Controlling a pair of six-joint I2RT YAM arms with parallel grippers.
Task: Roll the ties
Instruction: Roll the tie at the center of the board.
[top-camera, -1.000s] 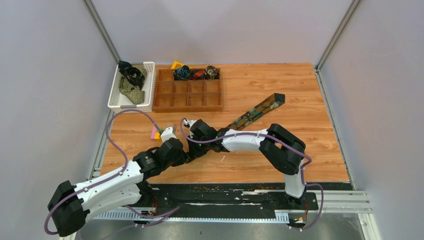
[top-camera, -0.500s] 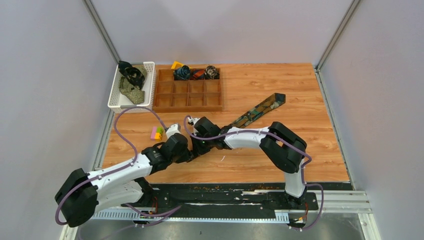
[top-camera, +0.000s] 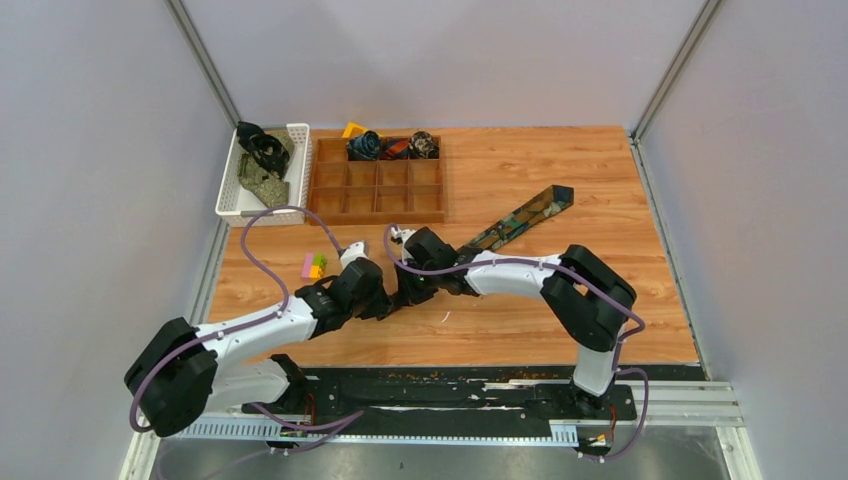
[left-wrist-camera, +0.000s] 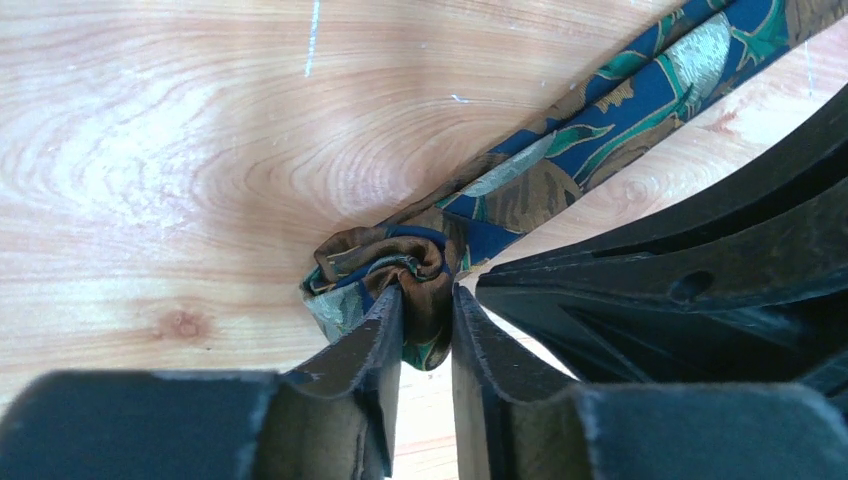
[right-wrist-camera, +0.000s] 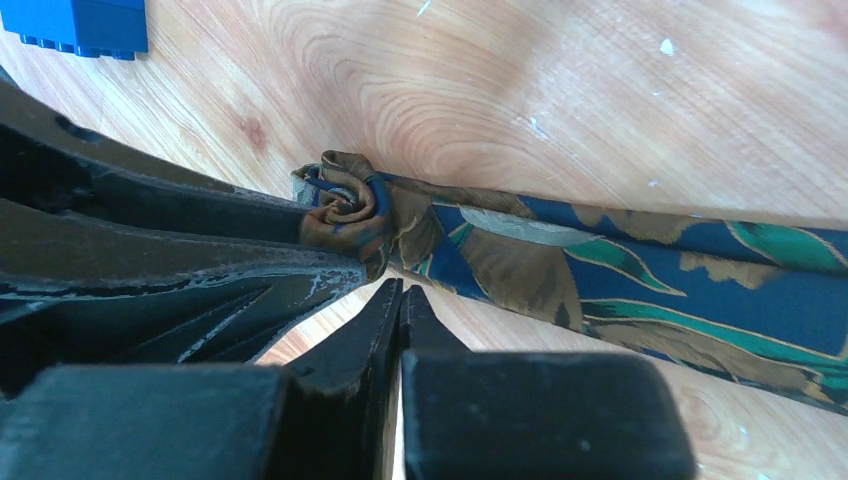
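Note:
A navy tie with green and brown leaf pattern (top-camera: 515, 222) lies diagonally on the wooden table, its wide end at the far right. Its narrow end is wound into a small roll (left-wrist-camera: 390, 262). My left gripper (left-wrist-camera: 426, 300) is opening around this roll. It also shows in the right wrist view (right-wrist-camera: 345, 205). My right gripper (right-wrist-camera: 401, 292) is shut and empty, its tips beside the tie just right of the roll. In the top view both grippers meet at the table's middle (top-camera: 398, 295). Three rolled ties (top-camera: 393, 146) sit in the organizer's back row.
A wooden compartment organizer (top-camera: 377, 192) stands at the back left. A white basket (top-camera: 230, 198) holding loose dark ties (top-camera: 264, 163) is left of it. Small bright blocks (top-camera: 314, 266) lie near my left arm. A blue block (right-wrist-camera: 75, 25) shows in the right wrist view.
Both grippers have moved together to the right and slightly away from the bases, along the tie. The tie's free length has shortened and its wide end has shifted a little right.

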